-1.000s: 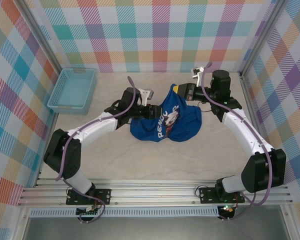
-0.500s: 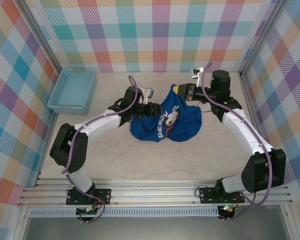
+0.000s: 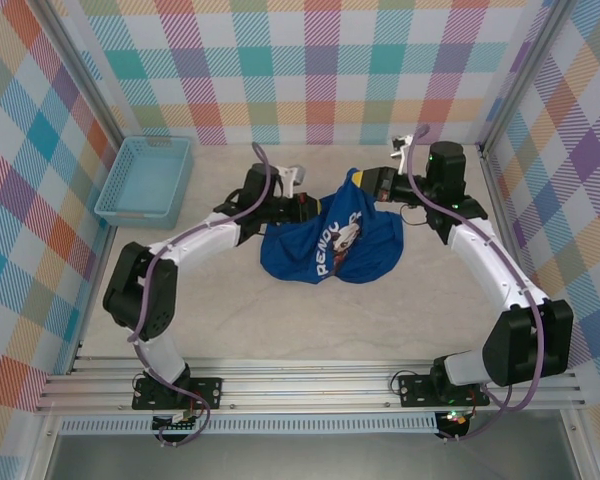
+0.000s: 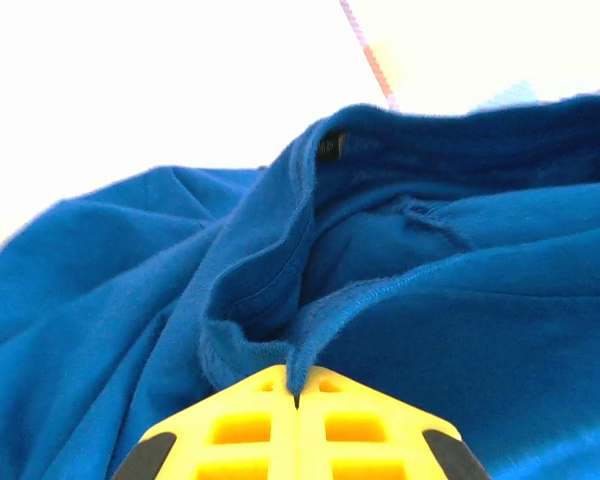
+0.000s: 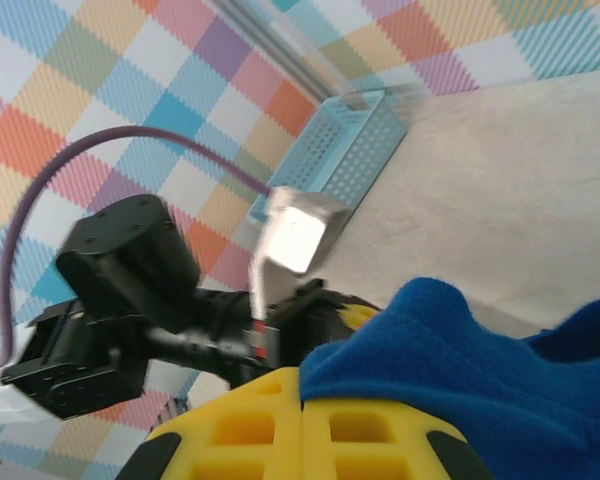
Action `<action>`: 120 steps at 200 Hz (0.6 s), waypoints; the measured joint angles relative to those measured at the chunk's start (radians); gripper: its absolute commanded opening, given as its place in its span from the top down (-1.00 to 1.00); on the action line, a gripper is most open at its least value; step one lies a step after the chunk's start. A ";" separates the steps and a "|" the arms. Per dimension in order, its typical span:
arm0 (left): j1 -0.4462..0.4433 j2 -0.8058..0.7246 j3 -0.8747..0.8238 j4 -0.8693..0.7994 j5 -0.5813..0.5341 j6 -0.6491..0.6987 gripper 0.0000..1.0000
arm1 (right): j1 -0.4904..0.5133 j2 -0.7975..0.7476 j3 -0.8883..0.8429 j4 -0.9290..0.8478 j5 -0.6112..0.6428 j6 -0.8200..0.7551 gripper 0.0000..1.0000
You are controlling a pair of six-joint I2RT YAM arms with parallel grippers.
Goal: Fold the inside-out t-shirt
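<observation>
Left hand (image 4: pixel 296 398) newly clamped on t-shirt (image 3: pixel 332 250) edge, right hand (image 5: pixel 302 395) clamped on its far edge, t-shirt draped between them.

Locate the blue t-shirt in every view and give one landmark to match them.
Top external: t-shirt at the centre of the picture, bunched up.
Left wrist: t-shirt covers most of the frame, a seam edge pinched in the left arm's yellow fingers.
Right wrist: t-shirt lower right, draped over the right arm's yellow fingers.
Landmark: light blue basket, far left in top external, upper middle in right wrist.
</observation>
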 measured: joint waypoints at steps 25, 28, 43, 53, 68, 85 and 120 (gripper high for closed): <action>0.036 -0.168 -0.019 -0.011 -0.037 -0.006 1.00 | -0.014 -0.024 0.046 -0.072 0.084 -0.029 1.00; 0.040 -0.192 -0.019 -0.008 -0.042 -0.007 1.00 | -0.015 -0.026 0.056 -0.085 0.097 -0.034 1.00; 0.044 -0.317 -0.015 -0.004 -0.057 -0.019 1.00 | -0.013 -0.031 0.121 -0.144 0.172 -0.068 1.00; 0.041 -0.386 0.005 0.000 -0.055 -0.035 1.00 | -0.007 -0.031 0.174 -0.186 0.226 -0.099 1.00; 0.024 -0.449 0.060 0.005 -0.056 -0.047 1.00 | 0.005 -0.031 0.254 -0.245 0.301 -0.148 1.00; -0.029 -0.473 0.142 -0.005 -0.055 -0.043 1.00 | 0.019 -0.032 0.332 -0.288 0.371 -0.206 1.00; -0.169 -0.416 0.293 -0.078 -0.043 -0.002 1.00 | 0.010 -0.038 0.495 -0.401 0.555 -0.351 1.00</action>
